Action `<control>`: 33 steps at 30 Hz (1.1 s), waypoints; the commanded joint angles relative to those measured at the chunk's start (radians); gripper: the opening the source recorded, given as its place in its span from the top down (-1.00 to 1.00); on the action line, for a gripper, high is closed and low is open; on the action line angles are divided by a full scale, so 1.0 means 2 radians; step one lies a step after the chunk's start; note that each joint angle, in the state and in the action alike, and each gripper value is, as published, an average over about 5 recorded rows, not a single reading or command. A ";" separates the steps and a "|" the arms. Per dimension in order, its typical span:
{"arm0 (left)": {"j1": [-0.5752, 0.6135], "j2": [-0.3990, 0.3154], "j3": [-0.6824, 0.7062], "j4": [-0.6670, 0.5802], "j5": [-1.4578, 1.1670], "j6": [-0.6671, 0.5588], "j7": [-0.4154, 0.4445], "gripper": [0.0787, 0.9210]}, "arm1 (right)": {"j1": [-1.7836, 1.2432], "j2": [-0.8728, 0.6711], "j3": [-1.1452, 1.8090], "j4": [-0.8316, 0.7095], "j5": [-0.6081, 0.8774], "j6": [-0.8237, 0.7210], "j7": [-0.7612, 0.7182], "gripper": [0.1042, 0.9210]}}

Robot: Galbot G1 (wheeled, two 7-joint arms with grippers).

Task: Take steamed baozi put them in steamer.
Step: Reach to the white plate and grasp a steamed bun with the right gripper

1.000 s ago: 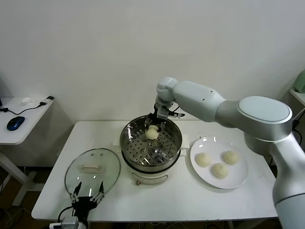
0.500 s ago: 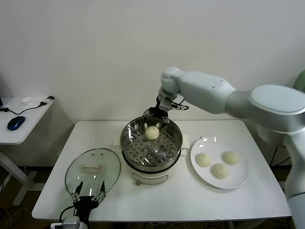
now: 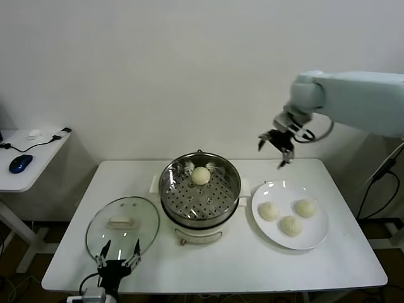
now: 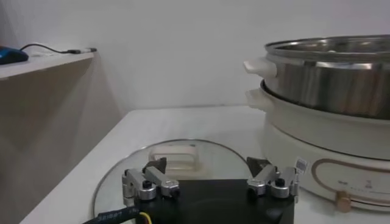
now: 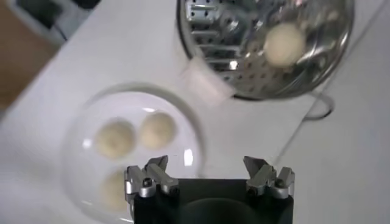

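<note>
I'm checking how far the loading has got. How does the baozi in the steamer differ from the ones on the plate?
The baozi in the steamer lies alone on the perforated metal tray, near the far wall; the baozi on the plate are three, grouped on smooth white china. The open right gripper hangs above the plate, not the steamer. All four are round, pale and smooth.

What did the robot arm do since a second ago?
The right gripper let go of one baozi in the steamer, then lifted out open and swung to its right, above the plate. Three baozi remain on the plate; the lid and left gripper stayed put.
</note>
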State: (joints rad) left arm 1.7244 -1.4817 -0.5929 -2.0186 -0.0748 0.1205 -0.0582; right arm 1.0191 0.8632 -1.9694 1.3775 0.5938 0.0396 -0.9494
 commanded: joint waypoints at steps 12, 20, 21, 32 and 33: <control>0.001 -0.001 -0.005 0.009 0.000 -0.001 0.001 -0.77 | -0.297 -0.030 0.190 -0.094 -0.008 -0.191 0.075 -0.76; 0.000 0.000 -0.009 0.019 -0.002 -0.002 0.001 -0.77 | -0.357 0.016 0.234 -0.145 -0.016 -0.187 0.078 -0.76; 0.000 -0.001 -0.009 0.020 -0.002 -0.002 0.001 -0.77 | -0.362 0.019 0.237 -0.150 -0.017 -0.187 0.078 -0.76; -0.002 -0.002 -0.008 0.023 -0.003 -0.001 0.000 -0.77 | -0.363 0.027 0.241 -0.166 -0.029 -0.183 0.079 -0.68; -0.002 -0.002 -0.008 0.023 -0.003 -0.001 0.000 -0.77 | -0.361 0.027 0.243 -0.166 -0.028 -0.182 0.079 -0.62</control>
State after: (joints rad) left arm 1.7198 -1.4844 -0.6097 -1.9748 -0.0810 0.1171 -0.0574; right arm 0.3638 0.8914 -1.5346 1.0983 0.5481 -0.3104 -0.8024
